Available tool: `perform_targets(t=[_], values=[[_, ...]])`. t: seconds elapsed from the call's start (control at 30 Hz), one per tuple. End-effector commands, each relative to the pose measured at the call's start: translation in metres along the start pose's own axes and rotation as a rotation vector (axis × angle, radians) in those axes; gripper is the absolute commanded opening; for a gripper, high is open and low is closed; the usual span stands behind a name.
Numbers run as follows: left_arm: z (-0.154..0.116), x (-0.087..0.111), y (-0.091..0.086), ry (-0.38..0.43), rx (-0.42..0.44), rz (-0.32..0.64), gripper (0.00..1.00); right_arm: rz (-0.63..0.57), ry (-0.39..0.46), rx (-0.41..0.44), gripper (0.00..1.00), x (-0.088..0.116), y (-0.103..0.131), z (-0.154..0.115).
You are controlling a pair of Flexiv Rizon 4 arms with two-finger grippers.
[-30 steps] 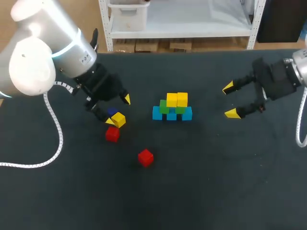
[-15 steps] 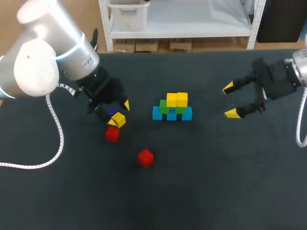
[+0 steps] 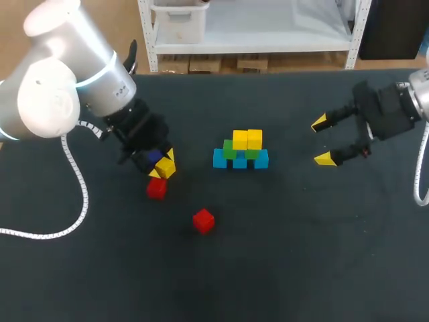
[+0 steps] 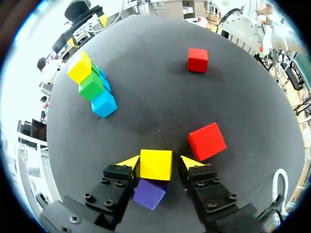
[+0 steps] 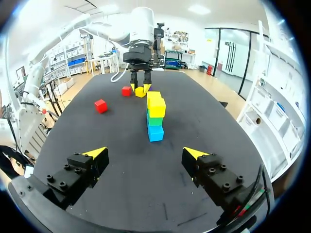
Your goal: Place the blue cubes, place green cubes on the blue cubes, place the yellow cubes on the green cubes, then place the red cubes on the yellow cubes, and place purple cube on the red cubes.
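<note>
Our stack (image 3: 240,153) has blue, green and yellow layers. At its 9 o'clock our left gripper (image 4: 155,162) straddles a loose yellow cube (image 4: 156,167), not yet clenched. The right gripper (image 3: 322,141), at 3 o'clock, is released and empty. We judge that this cube, two red cubes (image 3: 156,188) and the purple cube (image 4: 148,193) remain.

Table (image 3: 301,268): black matte top, fine-grained, fills most of the head view; far edge runs straight across. Light is even, shadows soft and short.
</note>
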State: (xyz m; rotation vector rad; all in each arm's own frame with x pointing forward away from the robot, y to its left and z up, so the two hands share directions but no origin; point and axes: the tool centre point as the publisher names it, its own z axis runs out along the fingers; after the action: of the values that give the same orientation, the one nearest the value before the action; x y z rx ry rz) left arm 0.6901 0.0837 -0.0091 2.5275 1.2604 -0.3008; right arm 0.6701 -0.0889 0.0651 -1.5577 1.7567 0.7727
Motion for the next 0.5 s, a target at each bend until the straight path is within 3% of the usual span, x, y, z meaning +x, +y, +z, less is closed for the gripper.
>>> perform_targets(t=[0.03, 0.27, 0.4, 0.5], values=[[-0.0005, 0.0020, -0.0025, 0.003, -0.004, -0.005, 0.45, -0.001, -0.002, -0.001, 1.00, 0.0004, -0.0008, 0.0008], [-0.0032, 0.0072, -0.0025, 0.015, -0.011, -0.024, 0.47, -0.001, -0.002, -0.001, 1.00, 0.0004, -0.0008, 0.0008], [-0.0033, 0.0083, -0.0027, 0.018, -0.012, -0.034, 0.59, -0.001, -0.002, -0.001, 1.00, 0.0004, -0.0008, 0.0008], [-0.0021, 0.0076, -0.0027, 0.017, -0.011, -0.037, 0.60, -0.001, -0.002, -0.001, 1.00, 0.0004, -0.0008, 0.0008]])
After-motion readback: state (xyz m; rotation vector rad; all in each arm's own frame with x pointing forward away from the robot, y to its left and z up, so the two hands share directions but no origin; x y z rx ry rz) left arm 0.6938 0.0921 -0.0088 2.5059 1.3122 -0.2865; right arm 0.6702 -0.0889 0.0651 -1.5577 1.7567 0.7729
